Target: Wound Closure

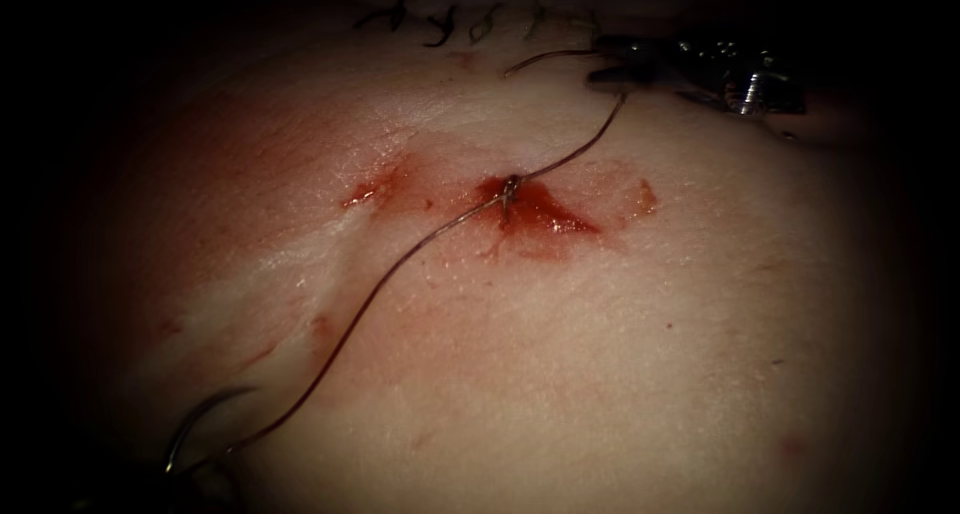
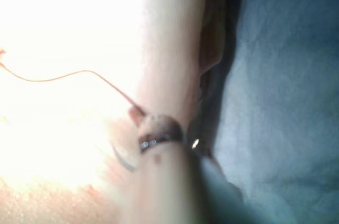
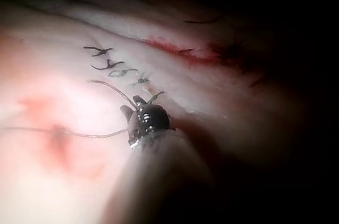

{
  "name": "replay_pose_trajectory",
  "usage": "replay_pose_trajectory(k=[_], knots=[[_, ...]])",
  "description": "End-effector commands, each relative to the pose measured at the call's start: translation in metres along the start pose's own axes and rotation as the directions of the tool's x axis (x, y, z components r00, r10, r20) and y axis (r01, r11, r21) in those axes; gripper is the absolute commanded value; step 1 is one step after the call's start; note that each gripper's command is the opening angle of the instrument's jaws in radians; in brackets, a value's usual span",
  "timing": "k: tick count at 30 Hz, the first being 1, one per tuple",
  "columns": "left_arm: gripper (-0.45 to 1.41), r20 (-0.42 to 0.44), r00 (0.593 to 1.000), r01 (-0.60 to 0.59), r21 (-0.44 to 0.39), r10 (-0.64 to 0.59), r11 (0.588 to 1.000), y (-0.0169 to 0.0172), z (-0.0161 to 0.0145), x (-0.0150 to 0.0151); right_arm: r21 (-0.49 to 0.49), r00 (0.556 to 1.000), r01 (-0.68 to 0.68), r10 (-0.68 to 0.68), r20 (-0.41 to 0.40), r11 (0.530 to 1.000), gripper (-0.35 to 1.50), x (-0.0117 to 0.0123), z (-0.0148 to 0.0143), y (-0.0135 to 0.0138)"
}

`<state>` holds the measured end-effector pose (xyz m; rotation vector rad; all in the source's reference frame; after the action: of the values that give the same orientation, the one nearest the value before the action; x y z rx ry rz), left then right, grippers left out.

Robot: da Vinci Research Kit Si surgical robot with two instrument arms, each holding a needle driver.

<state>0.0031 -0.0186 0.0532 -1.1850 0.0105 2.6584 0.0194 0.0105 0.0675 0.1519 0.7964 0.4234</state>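
Note:
A knot [image 1: 511, 186] sits on the cut in the tissue [image 1: 600, 354], in a patch of red fluid [image 1: 545, 214]. From it the thread [image 1: 570, 152] rises right to my right tool [image 1: 612, 60], whose jaws are open around it, with a short tail [image 1: 540, 58] sticking out left. The right wrist view shows this tool [image 3: 133, 105] and the thread [image 3: 90, 135]. The other strand [image 1: 370, 304] runs down left to the curved needle [image 1: 195, 419], which lies outside the tissue beside my left tool [image 1: 205, 474]. My left tool [image 2: 136, 113] is shut on the thread [image 2: 63, 77] near the needle [image 2: 122, 160].
A row of finished stitches with dark cut ends [image 1: 450, 19] lies at the far edge, left of the right tool, also seen as stitches [image 3: 116, 68]. Beyond them runs a second red cut [image 3: 185, 52]. A blue drape [image 2: 286, 102] lies past the tissue's edge.

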Motion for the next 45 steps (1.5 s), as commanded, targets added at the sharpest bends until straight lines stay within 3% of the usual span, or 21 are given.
replay_pose_trajectory(k=[1, 3, 7, 12, 15, 16, 18, 23, 27, 31, 32, 33, 45], knots=[[-0.45, -0.002, 1.0, 0.003, -0.002, -0.003, 1.0, 0.0007, 0.0007, 0.0001, -0.017, 0.999, -0.037, 0.037, -0.007, 0.999, 1.25, 0.0001, 0.0006, -0.0005], [-0.45, -0.011, 1.0, 0.004, 0.002, -0.003, 1.0, -0.0002, 0.0006, 0.001, -0.086, 0.997, -0.071, 0.068, -0.035, 0.994, 1.48, 0.0005, -0.0003, -0.0002], [-0.45, -0.026, 1.0, 0.001, 0.008, 0.0, 1.0, -0.0013, 0.0001, 0.002, -0.109, 0.993, -0.108, 0.102, -0.058, 0.988, 1.48, 0.001, -0.002, 0.0004], [-0.45, -0.063, 0.998, -0.008, 0.035, 0.01, 0.999, -0.0049, -0.0022, 0.006, -0.134, 0.981, -0.172, 0.159, -0.107, 0.976, 1.48, 0.0017, -0.0088, 0.0009], [-0.45, -0.085, 0.996, -0.006, 0.045, 0.01, 0.999, -0.0068, -0.0032, 0.0083, -0.133, 0.978, -0.198, 0.186, -0.1, 0.971, 1.48, 0.0021, -0.0118, -0.0008], [-0.45, -0.092, 0.996, -0.004, 0.048, 0.008, 0.999, -0.0076, -0.0035, 0.0094, -0.133, 0.976, -0.204, 0.192, -0.098, 0.97, 1.48, 0.0026, -0.0125, -0.0026], [-0.45, -0.098, 0.995, -0.007, 0.051, 0.012, 0.999, -0.0084, -0.0037, 0.0107, -0.106, 0.975, -0.208, 0.197, -0.108, 0.972, 1.48, 0.003, -0.0125, -0.0043], [-0.45, -0.125, 0.992, -0.006, 0.045, 0.011, 0.999, -0.01, -0.0037, 0.0136, -0.07, 0.964, -0.211, 0.196, -0.178, 0.975, 1.45, 0.0049, -0.0106, -0.0081], [-0.45, -0.184, 0.983, -0.002, 0.041, 0.01, 0.999, -0.0129, -0.0042, 0.0175, -0.084, 0.958, -0.198, 0.174, -0.229, 0.977, 1.45, 0.0071, -0.006, -0.01], [-0.45, -0.246, 0.969, 0.02, 0.017, -0.015, 1.0, -0.0154, -0.0043, 0.0206, -0.09, 0.957, -0.176, 0.149, -0.25, 0.98, 1.4, 0.0076, -0.0013, -0.0114], [-0.45, -0.246, 0.969, 0.02, 0.017, -0.015, 1.0, -0.0154, -0.0043, 0.0206, -0.09, 0.957, -0.176, 0.149, -0.25, 0.98, 1.4, 0.0076, -0.0013, -0.0114], [-0.45, -0.262, 0.965, 0.026, 0.008, -0.023, 1.0, -0.0169, -0.004, 0.0221, -0.106, 0.949, -0.172, 0.136, -0.283, 0.979, 1.4, 0.0079, 0.001, -0.0116], [-0.45, -0.3, 0.953, 0.036, -0.009, -0.037, 0.999, -0.022, 0.0002, 0.0238, -0.11, 0.946, -0.155, 0.116, -0.304, 0.982, 1.38, 0.0101, 0.0072, -0.0135]])
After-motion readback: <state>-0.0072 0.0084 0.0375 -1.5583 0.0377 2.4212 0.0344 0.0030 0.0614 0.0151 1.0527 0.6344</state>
